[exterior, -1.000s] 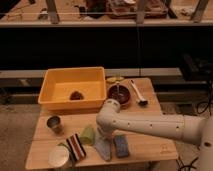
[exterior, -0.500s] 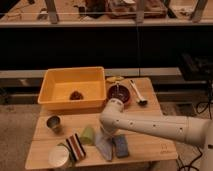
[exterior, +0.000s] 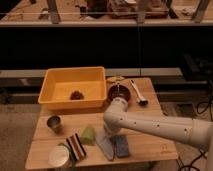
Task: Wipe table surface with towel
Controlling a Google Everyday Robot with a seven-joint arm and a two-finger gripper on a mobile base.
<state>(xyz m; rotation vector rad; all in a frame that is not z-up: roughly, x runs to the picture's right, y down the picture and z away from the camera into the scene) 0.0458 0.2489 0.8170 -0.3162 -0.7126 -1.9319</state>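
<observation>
Toward the left of the table surface [exterior: 42,143] a metal cup [exterior: 54,123] stands, and a striped cloth [exterior: 76,146] lies nearer the front edge. Right of these the towel [exterior: 106,146] lies flat, with my gripper [exterior: 108,131] over its far end; whether it is clenched or released, I cannot tell. A darker blue pad [exterior: 121,145] lies just beside the towel.

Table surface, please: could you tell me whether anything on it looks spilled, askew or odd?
Nothing looks spilled or damaged. The towel lies slanted near the front edge of the table surface, beside a blue pad, with the hand down at its upper end.
</observation>
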